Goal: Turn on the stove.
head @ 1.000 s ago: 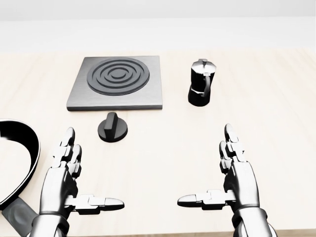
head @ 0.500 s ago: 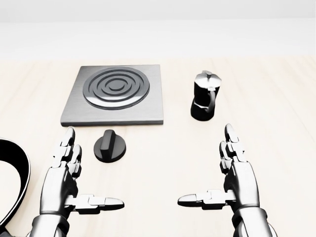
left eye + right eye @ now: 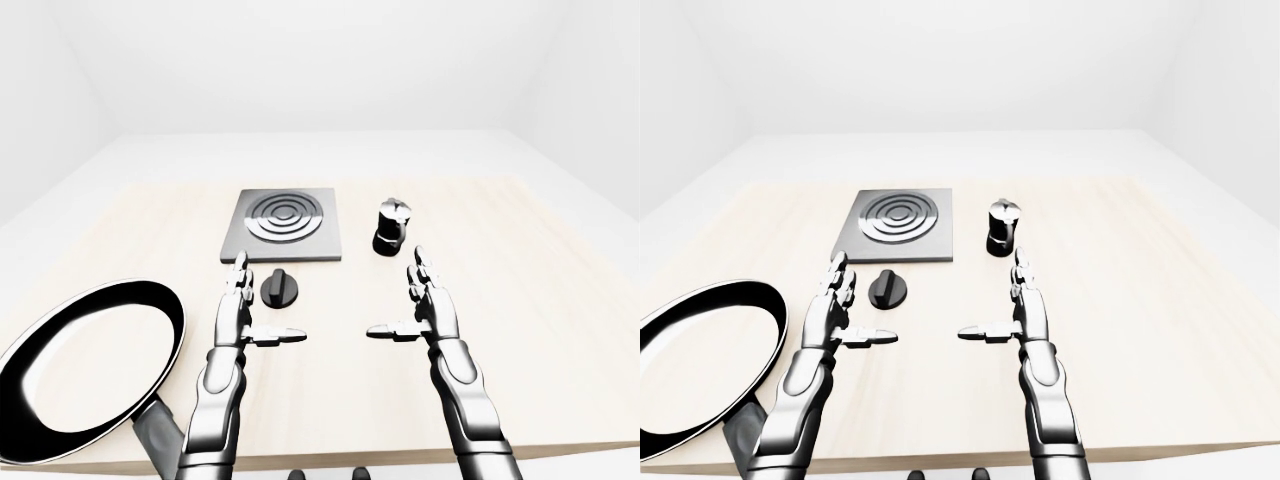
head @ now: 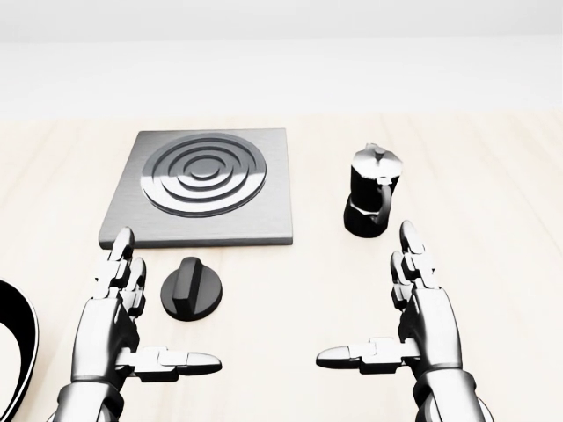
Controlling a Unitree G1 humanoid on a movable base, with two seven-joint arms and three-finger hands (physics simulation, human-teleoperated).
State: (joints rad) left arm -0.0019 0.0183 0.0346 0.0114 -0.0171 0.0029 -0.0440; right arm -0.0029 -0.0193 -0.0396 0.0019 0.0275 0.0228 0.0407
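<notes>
On the pale wooden surface point(image 4: 493, 220), the square grey stove plate with concentric black rings point(image 4: 201, 187) lies above its round black knob point(image 4: 191, 288), while the left hand point(image 4: 119, 321) and right hand point(image 4: 413, 321) hover spread wide, holding nothing.

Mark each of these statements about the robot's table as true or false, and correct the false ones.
1. The left hand is closed around the stove knob. False: its fingers are open and stand apart from the knob, to the knob's left in the head view.
2. The moka pot stands on the table, to the right of the stove plate in the head view. True.
3. The frying pan sits on the burner. False: it lies on the table at the lower left of the left-eye view.
4. The right hand is open and holds nothing. True.
5. The knob lies between the stove plate and the robot's hands. True.
</notes>
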